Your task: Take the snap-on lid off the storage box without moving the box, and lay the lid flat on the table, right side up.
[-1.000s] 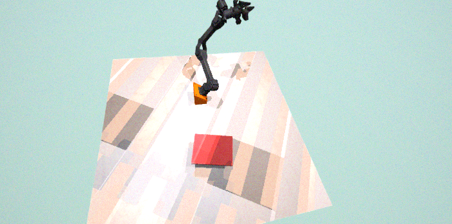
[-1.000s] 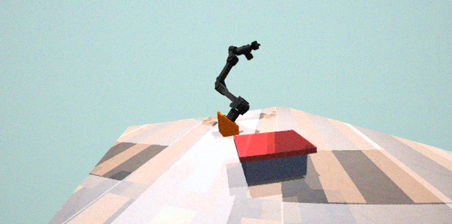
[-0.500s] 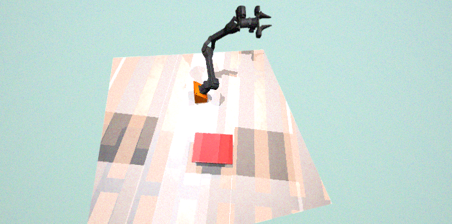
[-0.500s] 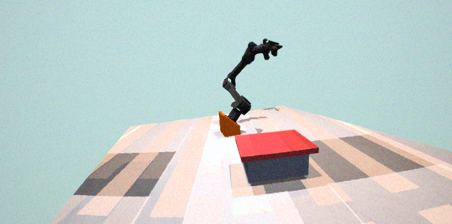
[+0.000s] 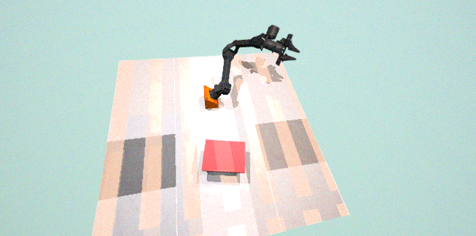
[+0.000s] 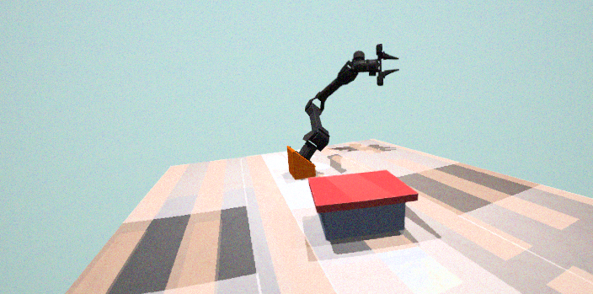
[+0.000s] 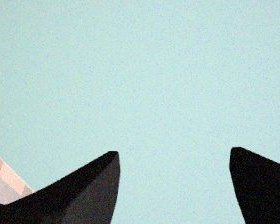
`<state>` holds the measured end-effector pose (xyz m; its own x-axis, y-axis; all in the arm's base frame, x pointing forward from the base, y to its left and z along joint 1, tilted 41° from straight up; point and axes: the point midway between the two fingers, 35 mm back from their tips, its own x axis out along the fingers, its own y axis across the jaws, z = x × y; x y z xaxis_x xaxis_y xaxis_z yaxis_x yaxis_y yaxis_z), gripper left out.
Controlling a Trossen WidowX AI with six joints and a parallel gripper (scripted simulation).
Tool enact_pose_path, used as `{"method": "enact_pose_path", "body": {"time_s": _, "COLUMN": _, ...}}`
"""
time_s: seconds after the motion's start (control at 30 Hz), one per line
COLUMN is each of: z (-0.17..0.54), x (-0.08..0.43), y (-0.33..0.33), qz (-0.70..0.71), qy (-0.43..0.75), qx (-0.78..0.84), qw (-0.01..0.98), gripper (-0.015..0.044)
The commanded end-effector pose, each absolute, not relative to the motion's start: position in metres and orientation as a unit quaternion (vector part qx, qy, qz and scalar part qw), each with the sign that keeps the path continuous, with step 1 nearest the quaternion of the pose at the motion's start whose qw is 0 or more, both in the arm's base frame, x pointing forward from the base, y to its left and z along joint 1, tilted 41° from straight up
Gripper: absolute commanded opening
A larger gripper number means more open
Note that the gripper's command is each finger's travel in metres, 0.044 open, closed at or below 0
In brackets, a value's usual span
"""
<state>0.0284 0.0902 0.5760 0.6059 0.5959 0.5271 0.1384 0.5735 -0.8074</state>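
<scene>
A red lid (image 5: 224, 156) (image 6: 363, 189) sits flat on top of the dark blue-grey storage box (image 6: 364, 222). The box stands on the patterned table (image 5: 155, 103) (image 6: 278, 251); in the top view the lid hides nearly all of it. My gripper (image 5: 297, 55) (image 6: 398, 64) (image 7: 174, 149) is open and empty, high above the far right part of the table, well away from the lid and pointing outward. The wrist view shows both fingers apart with only background between them; neither lid nor box shows there.
The orange arm base (image 5: 211, 103) (image 6: 300, 168) stands on the table behind the box, with the black arm rising from it and reaching to the right. A corner of the table (image 7: 6, 185) shows at the lower left of the wrist view.
</scene>
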Motion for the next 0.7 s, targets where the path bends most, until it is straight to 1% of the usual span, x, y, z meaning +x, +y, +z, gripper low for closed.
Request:
{"method": "enact_pose_path", "body": {"time_s": 0.0, "z": 0.556, "x": 0.083, "y": 0.086, "qz": 0.186, "qy": -0.34, "qx": -0.36, "qw": 0.849, "gripper": 0.0235}}
{"method": "enact_pose_path", "body": {"time_s": 0.2, "z": 0.508, "x": 0.165, "y": 0.065, "qz": 0.205, "qy": -0.197, "qx": -0.21, "qw": 0.935, "gripper": 0.0235}}
{"method": "enact_pose_path", "body": {"time_s": 0.3, "z": 0.492, "x": 0.185, "y": 0.059, "qz": 0.208, "qy": -0.155, "qx": -0.154, "qw": 0.953, "gripper": 0.0235}}
{"method": "enact_pose_path", "body": {"time_s": 0.4, "z": 0.459, "x": 0.22, "y": 0.044, "qz": 0.204, "qy": -0.071, "qx": -0.024, "qw": 0.976, "gripper": 0.0235}}
{"method": "enact_pose_path", "body": {"time_s": 0.47, "z": 0.433, "x": 0.241, "y": 0.031, "qz": 0.191, "qy": -0.015, "qx": 0.071, "qw": 0.979, "gripper": 0.0235}}
{"method": "enact_pose_path", "body": {"time_s": 0.67, "z": 0.386, "x": 0.27, "y": 0.008, "qz": 0.149, "qy": 0.075, "qx": 0.241, "qw": 0.956, "gripper": 0.0235}}
